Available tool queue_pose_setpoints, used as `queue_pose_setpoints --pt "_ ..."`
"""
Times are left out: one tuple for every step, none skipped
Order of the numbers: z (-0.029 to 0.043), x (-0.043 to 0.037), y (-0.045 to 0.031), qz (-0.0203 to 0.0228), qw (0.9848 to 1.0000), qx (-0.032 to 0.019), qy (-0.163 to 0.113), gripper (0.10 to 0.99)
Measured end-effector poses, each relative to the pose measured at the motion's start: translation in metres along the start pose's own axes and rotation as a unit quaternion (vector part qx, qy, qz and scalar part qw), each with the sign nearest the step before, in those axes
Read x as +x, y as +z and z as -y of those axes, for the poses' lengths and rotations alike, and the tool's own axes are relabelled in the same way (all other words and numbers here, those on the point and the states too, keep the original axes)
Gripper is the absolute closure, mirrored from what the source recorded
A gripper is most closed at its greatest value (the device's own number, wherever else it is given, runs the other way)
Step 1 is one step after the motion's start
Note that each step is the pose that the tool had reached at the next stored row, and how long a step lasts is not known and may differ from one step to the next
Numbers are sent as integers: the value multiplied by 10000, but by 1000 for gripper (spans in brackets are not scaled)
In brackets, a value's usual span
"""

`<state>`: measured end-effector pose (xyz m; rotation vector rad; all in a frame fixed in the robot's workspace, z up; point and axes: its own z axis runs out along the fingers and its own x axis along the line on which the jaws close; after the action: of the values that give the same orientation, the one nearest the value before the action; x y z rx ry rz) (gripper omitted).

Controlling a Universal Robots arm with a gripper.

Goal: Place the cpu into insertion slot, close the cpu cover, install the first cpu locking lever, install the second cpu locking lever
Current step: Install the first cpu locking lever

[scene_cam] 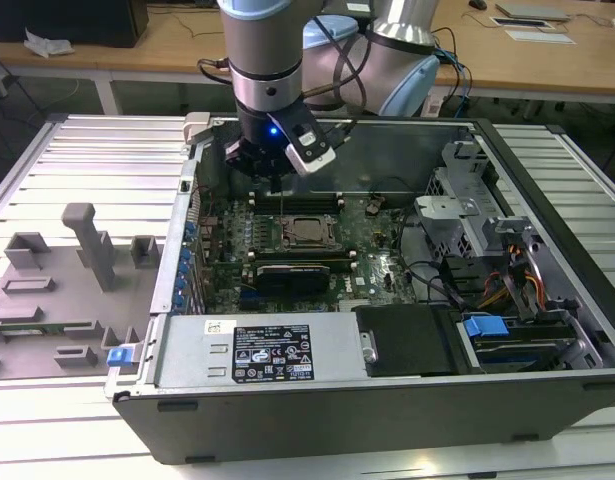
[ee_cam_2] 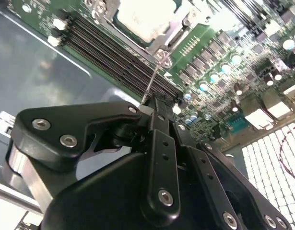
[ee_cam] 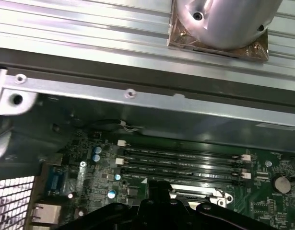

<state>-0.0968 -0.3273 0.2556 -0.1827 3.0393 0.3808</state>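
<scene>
- Above the green circuit board [scene_cam: 379, 252] inside the open computer case [scene_cam: 407, 405], the gripper [scene_cam: 271, 176] hangs just beyond the insertion slot [scene_cam: 309, 247], toward the exterior view's left.
- Second wrist view: the gripper's [ee_cam_2: 159, 101] fingers are drawn fully together. A thin wire locking lever [ee_cam_2: 154, 76] slants up from the socket corner to the fingertips and touches them. I cannot tell whether it is pinched between them or only pressed against them.
- The cpu [ee_cam_2: 145, 17] sits in the slot, pale face up.
- The cpu cover [ee_cam_2: 175, 33] lies flat around the chip.
- Long black memory slots [ee_cam: 185, 163] run on the slot's far side.
</scene>
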Motion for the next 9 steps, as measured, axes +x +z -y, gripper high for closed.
queue_pose_setpoints --pt "10 -36 3 0 10000 -1 0 980" --pt "17 -57 5 0 10000 -2 -1 980" --pt "30 -97 8 0 10000 -2 0 980" --pt "42 -133 11 1 10000 -2 1 980" --pt "50 -156 12 0 10000 -2 1 980" --pt "54 -169 13 0 10000 -2 0 980" --pt "55 -171 13 0 10000 -2 0 980" --pt "55 -171 13 1 10000 -3 1 980" --pt "54 -171 14 10 10000 -2 -1 980"
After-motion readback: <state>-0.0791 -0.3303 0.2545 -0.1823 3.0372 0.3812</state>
